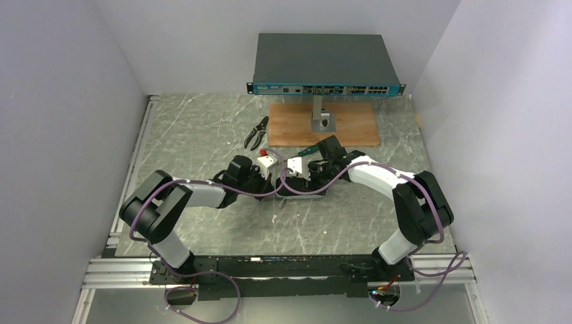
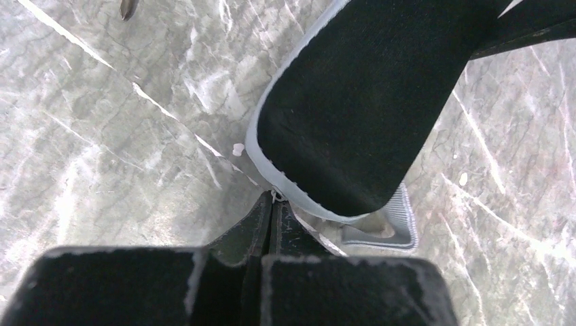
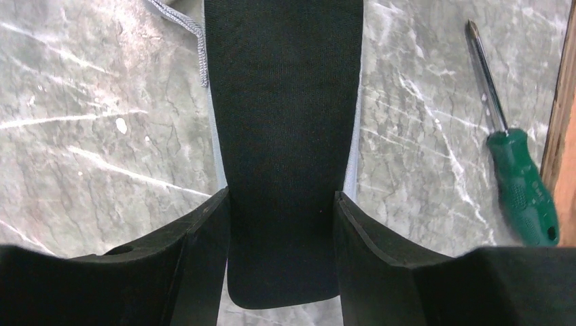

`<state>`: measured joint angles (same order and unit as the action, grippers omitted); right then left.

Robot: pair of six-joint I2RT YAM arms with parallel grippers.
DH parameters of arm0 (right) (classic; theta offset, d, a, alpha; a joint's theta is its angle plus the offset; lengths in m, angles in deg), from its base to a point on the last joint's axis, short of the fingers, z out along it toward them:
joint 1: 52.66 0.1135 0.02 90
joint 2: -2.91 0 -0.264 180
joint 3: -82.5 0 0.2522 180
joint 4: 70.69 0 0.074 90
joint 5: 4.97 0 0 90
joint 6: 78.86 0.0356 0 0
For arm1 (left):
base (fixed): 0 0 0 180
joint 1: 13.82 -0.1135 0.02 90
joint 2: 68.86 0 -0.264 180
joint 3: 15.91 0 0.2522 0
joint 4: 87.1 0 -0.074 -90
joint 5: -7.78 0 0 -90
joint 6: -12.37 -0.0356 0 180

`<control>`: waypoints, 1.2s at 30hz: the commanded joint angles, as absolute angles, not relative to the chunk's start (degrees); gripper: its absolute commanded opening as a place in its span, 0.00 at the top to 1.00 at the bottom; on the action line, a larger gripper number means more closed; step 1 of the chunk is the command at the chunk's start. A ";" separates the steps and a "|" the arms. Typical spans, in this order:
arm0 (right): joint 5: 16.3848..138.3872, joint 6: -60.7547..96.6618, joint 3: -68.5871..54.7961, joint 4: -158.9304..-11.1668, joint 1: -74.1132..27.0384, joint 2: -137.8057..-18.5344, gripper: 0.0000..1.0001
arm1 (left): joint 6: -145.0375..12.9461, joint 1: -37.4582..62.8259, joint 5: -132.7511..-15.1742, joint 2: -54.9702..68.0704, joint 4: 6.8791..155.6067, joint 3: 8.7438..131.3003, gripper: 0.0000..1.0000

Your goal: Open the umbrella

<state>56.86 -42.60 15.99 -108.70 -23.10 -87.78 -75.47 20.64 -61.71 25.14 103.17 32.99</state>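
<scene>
The umbrella is compacted, a black oblong with a pale-blue rim, lying on the marble table between both grippers. In the top view it is mostly hidden under the wrists. My right gripper has its jaws pressed on both long sides of the oblong near one end. My left gripper is shut, its tips pinching a tiny white tab at the pale rim of the umbrella. The grey loop strap lies on the table beside the left fingers.
A green-handled screwdriver lies behind the umbrella, near a wooden board. Black-handled pliers lie behind the left gripper. A network switch stands on a post above the board. Walls close in on both sides.
</scene>
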 commanded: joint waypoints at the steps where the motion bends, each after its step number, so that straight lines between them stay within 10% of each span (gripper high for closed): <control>1: 60.35 -55.86 16.57 -124.09 -21.90 -93.49 0.64 | -79.60 19.37 -61.14 23.34 105.94 33.97 1.00; 10: 63.51 -65.87 16.32 -122.48 -19.55 -93.70 0.61 | -75.57 17.47 -61.08 24.74 103.80 35.02 1.00; 19: 62.90 -50.18 11.99 -113.60 -21.61 -86.17 0.16 | -74.74 17.61 -57.37 23.42 102.67 33.65 1.00; 36: 61.22 4.16 10.83 -121.90 -34.75 -72.91 0.14 | -71.16 24.68 -59.06 23.15 105.60 30.84 1.00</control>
<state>61.67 -14.25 12.88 -117.56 -33.27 -70.36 -72.41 22.04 -59.72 24.70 103.54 31.24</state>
